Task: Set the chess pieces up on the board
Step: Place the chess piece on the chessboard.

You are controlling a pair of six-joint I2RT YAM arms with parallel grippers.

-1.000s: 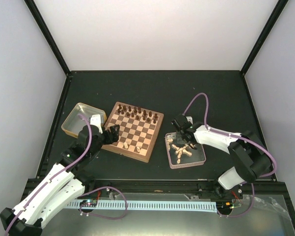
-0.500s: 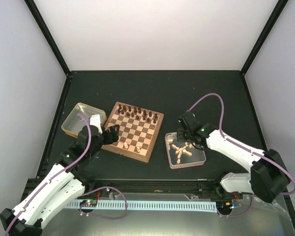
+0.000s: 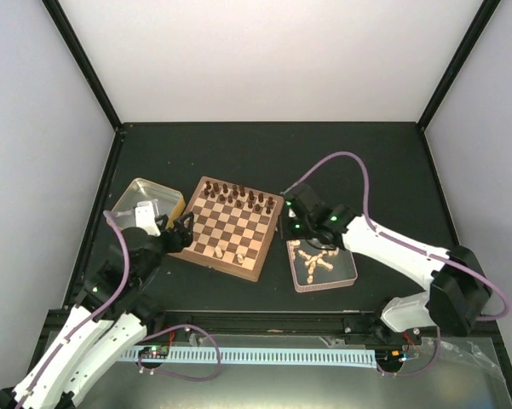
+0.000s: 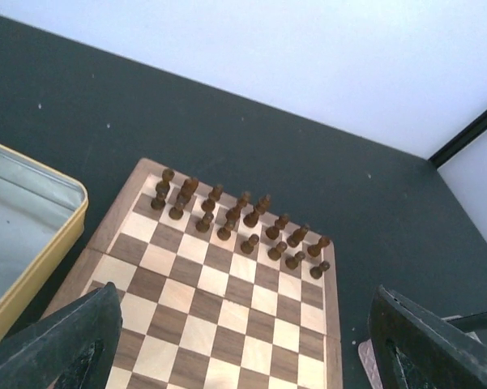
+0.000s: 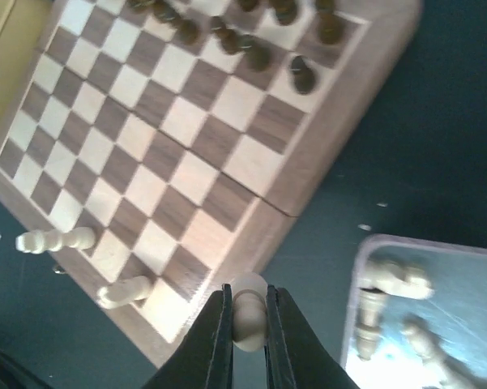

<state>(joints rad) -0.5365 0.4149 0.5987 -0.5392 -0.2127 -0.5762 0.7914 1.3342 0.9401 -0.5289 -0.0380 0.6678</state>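
Right hand [image 5: 248, 314] is pinching one pale chess piece [image 5: 248, 288] between pressed-in fingers, piece upright with its rounded top showing above the tips. It hangs over the board [image 3: 238, 226] at the 3 o'clock edge, just beside the clear tray [image 3: 349, 274].

Left hand [image 3: 183, 231] is spread wide and holds nothing (wrist view shows bare squares between the fingers). It sits at the board's 8 o'clock corner, beside the yellow-rimmed tin [image 3: 132, 200].

Dark chessmen [image 3: 234, 196] fill the two rows along the 12 o'clock edge. Two pale pieces [image 3: 219, 251] are at the 6 o'clock edge; they're upright. Loose pale chess pieces [image 3: 315, 262] lie heaped in the tray at the board's 4 o'clock, on the dark worktop [image 3: 324, 162].
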